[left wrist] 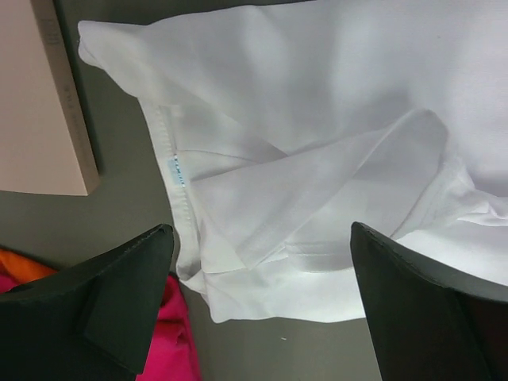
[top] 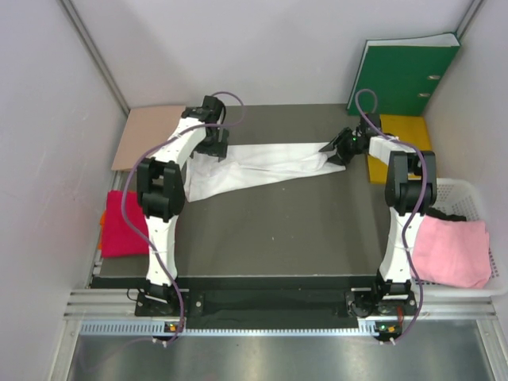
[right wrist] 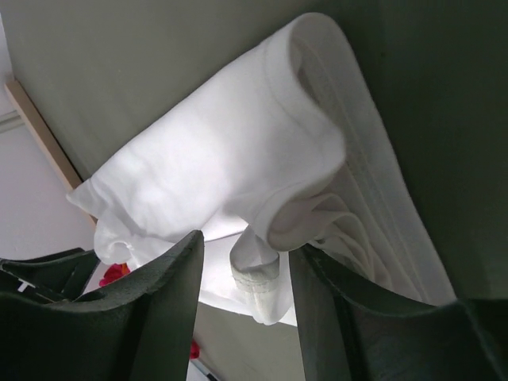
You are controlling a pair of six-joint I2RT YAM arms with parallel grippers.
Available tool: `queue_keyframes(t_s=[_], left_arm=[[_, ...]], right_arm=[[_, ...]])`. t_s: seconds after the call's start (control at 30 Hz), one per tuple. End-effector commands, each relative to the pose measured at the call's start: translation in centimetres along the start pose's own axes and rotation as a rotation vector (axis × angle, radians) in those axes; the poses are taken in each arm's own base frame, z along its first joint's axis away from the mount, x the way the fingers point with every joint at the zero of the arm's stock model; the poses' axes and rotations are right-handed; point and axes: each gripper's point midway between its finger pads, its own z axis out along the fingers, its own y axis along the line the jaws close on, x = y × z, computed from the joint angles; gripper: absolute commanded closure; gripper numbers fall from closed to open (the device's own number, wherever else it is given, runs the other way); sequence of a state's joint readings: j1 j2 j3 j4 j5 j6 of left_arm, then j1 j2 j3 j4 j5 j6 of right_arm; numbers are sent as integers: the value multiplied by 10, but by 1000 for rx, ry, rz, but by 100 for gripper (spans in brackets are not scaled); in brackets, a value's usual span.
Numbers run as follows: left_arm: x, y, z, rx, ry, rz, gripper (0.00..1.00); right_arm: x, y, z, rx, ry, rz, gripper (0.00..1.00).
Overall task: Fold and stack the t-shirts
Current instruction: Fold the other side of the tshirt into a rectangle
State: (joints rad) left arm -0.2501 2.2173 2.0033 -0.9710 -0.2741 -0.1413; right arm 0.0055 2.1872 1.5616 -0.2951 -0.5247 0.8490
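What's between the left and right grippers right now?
The white t-shirt spans the stretch from the left gripper to the right gripper, narrowing toward the right one. The top external view shows it.

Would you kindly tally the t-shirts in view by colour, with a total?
white t-shirt: 1
red t-shirt: 1
pink t-shirt: 1
orange t-shirt: 1
Total: 4
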Motion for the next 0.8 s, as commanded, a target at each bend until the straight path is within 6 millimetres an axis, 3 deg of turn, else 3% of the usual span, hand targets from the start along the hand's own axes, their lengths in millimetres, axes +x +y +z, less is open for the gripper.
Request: queue_keyframes(t_s=[0.0,0.1,0.2,0.33,0.37,0.5,0.6,0.77], left_arm=[[-17,-14,-8,86,-63,-33,5],[-17,-19,-6,109,-69,-33,10],[-10,-24,7,118,-36,-30,25],[3,-29,27,109,25,-30,58],[5,-28,30,97,34,-34,73],[17,-20,47,25,88,-31,100],[10,-13,40,2,72,-42,100],[-23,-4,22,-26,-58,-84,100]], right_arm=[[-8,4,-20,-23,-21,-13,53],[-9,3,-21,-23,-21,-11,53],[-10,2,-19,-22,-17,-4,53],[-14,4,-18,-29,-18,1,53],[-13,4,-17,-30,-13,3,53],[-16,5,-16,-32,-15,6,53],[-16,6,-16,-33,-16,7,53],[-15,5,-16,-30,-13,8,52]])
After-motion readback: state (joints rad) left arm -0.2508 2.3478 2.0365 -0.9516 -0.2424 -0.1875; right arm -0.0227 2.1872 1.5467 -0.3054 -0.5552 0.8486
